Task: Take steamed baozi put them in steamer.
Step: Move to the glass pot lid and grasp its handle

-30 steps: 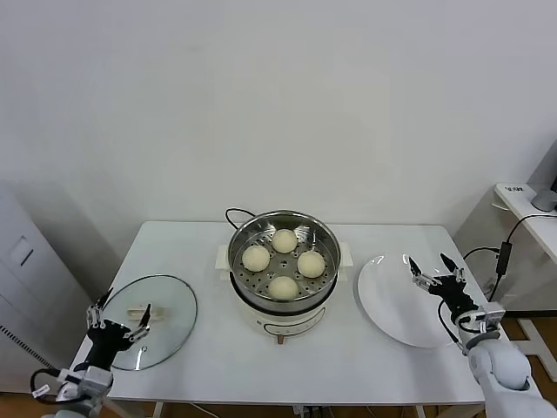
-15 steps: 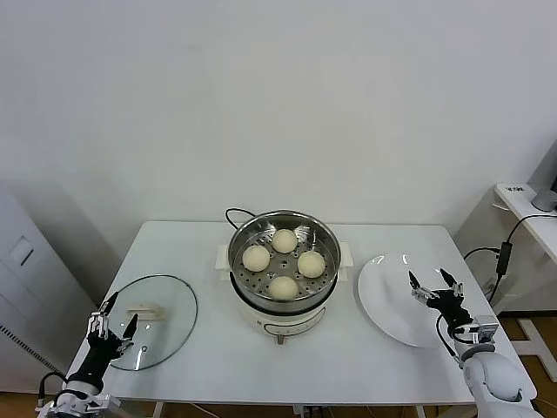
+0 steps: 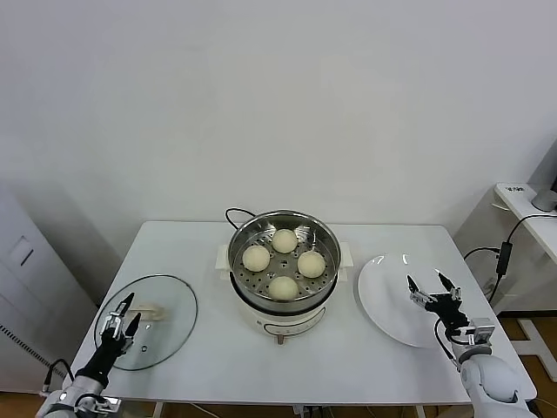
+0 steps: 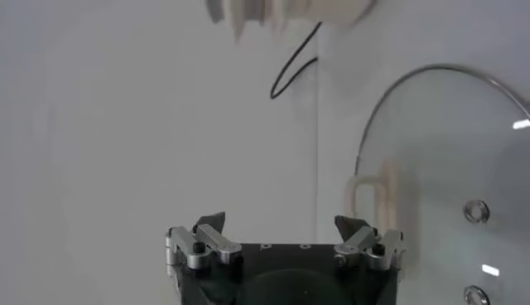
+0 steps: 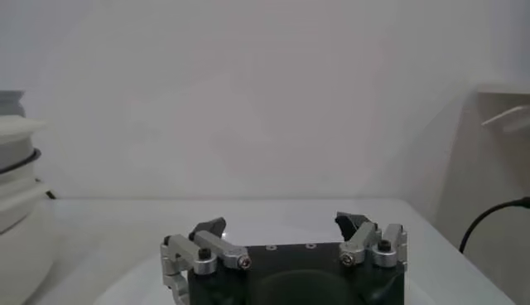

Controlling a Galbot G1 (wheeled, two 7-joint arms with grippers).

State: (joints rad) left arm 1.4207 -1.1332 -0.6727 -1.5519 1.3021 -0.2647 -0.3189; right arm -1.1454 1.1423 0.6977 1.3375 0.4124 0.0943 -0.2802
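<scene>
Four pale cream baozi (image 3: 282, 262) sit inside the shiny perforated steel steamer (image 3: 283, 228) at mid-tabletop (image 3: 209, 348), your head view shows; the flat white plate (image 3: 387, 305) lies bare. Left wrist view: your left pincer (image 4: 281, 228) hangs released over the round glass lid (image 4: 447, 166). Right wrist view: your right pincer (image 5: 286, 232) gapes empty above the plate. Loading looks complete; hold both arms clear.

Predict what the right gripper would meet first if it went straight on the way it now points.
Probably nothing soon: the open right gripper points across the white plate toward the back wall. Its height above the plate is unclear.
</scene>
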